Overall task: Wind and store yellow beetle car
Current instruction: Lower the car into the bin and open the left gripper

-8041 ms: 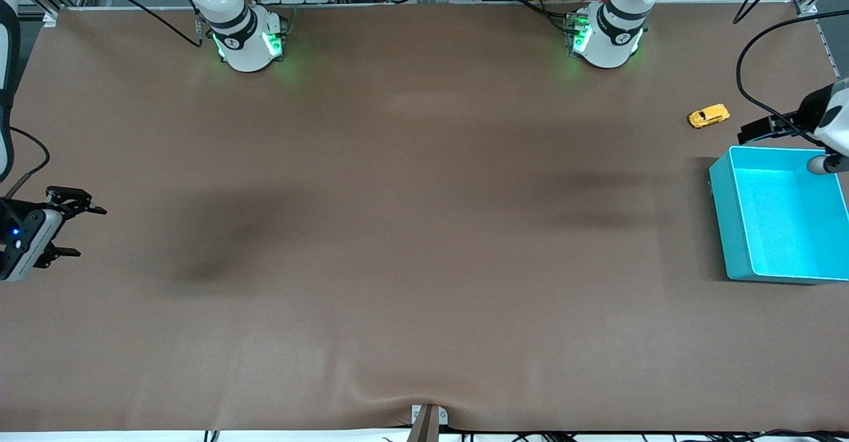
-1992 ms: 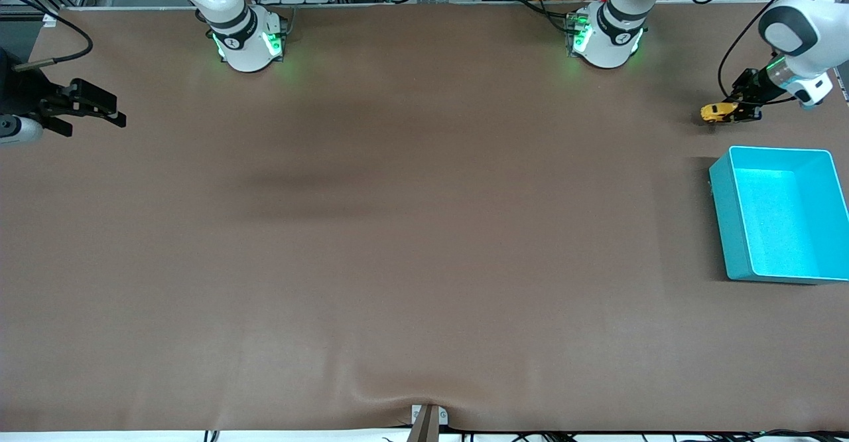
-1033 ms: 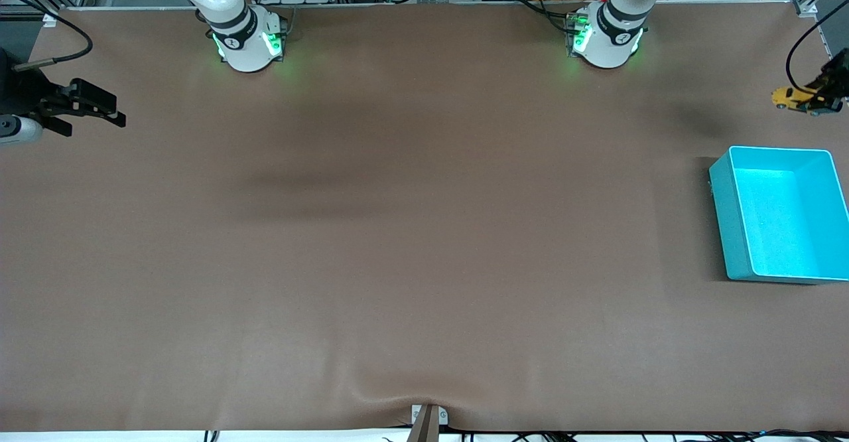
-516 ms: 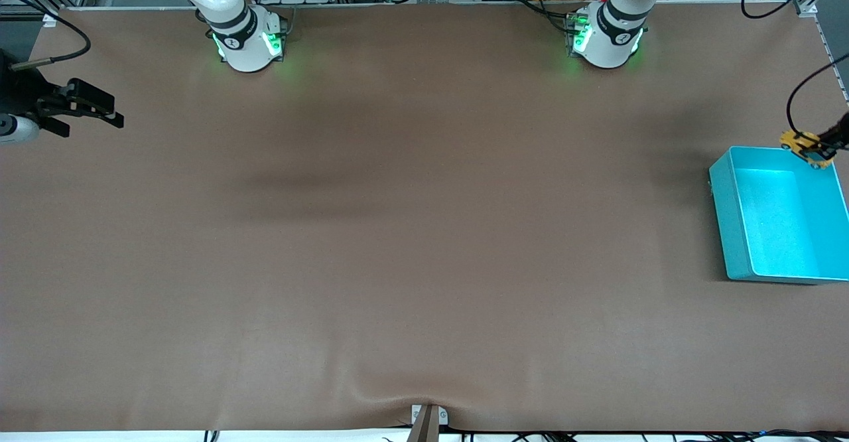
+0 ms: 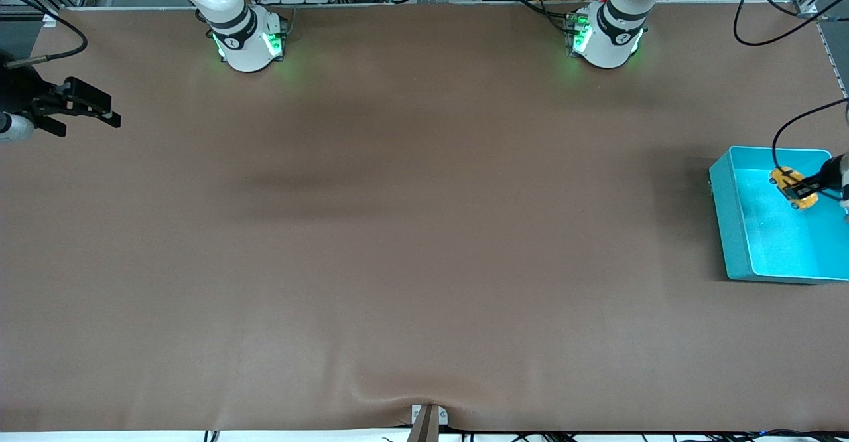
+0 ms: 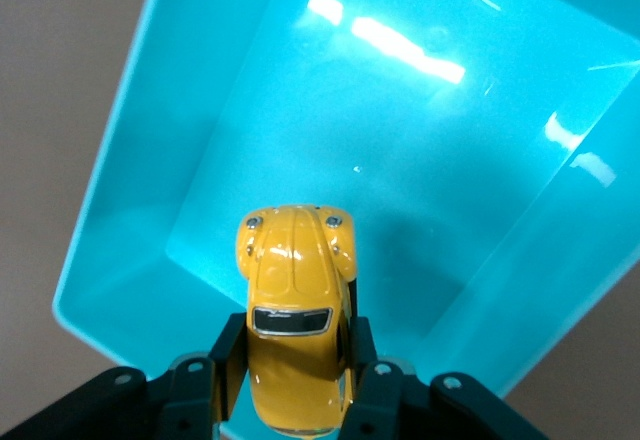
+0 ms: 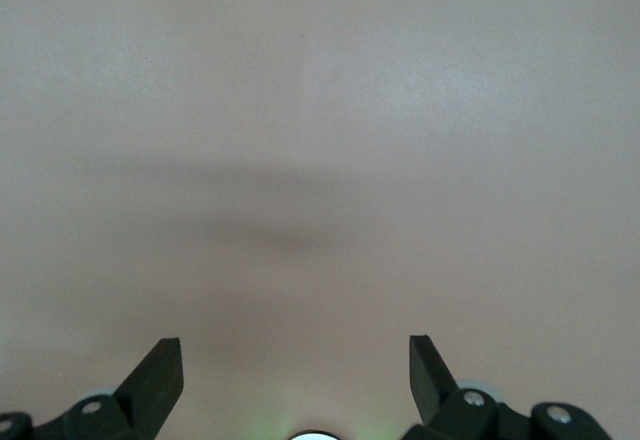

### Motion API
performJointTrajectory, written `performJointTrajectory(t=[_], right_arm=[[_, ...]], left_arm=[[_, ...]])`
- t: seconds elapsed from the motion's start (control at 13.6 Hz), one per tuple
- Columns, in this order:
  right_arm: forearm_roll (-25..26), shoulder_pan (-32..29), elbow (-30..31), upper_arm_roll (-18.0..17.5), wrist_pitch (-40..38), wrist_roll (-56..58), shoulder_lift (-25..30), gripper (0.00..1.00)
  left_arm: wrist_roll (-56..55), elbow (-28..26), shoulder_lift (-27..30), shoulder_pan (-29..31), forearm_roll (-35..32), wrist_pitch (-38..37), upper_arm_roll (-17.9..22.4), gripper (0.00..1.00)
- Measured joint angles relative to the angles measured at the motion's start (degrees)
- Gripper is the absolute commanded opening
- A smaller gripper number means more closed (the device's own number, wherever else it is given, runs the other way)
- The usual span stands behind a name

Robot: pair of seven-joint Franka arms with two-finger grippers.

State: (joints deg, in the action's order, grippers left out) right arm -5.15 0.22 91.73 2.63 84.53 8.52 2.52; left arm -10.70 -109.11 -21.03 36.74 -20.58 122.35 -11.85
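We had the brown surface (image 5: 411, 229), then the teal bin (image 5: 726, 229) at the left arm's end. Left tool (image 6: 292, 380) clamped the yellow beetle car (image 6: 293, 305) over that bin. Right tool (image 7: 295, 360) waited, jaws apart. Store step; next needed lowering, then release.
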Motion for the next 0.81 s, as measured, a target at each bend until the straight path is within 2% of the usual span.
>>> performJointTrajectory(t=[0.3, 0.74, 0.81], right_arm=[[0.07, 0.00, -0.01, 0.10, 0.00, 0.00, 0.00, 1.00], [0.34, -0.01, -0.01, 0.75, 0.00, 0.00, 0.00, 1.00], [0.37, -0.01, -0.02, 1.01, 0.01, 0.00, 0.00, 1.00]], left_arm=[[5.39, 2.53, -5.94, 0.17, -4.38, 3.47, 0.29, 0.18], [14.89, 4.90, -7.96, 0.74, -4.63, 3.58, 0.43, 0.19], [15.33, 5.12, -8.42, 0.98, -4.63, 3.74, 0.46, 0.22]])
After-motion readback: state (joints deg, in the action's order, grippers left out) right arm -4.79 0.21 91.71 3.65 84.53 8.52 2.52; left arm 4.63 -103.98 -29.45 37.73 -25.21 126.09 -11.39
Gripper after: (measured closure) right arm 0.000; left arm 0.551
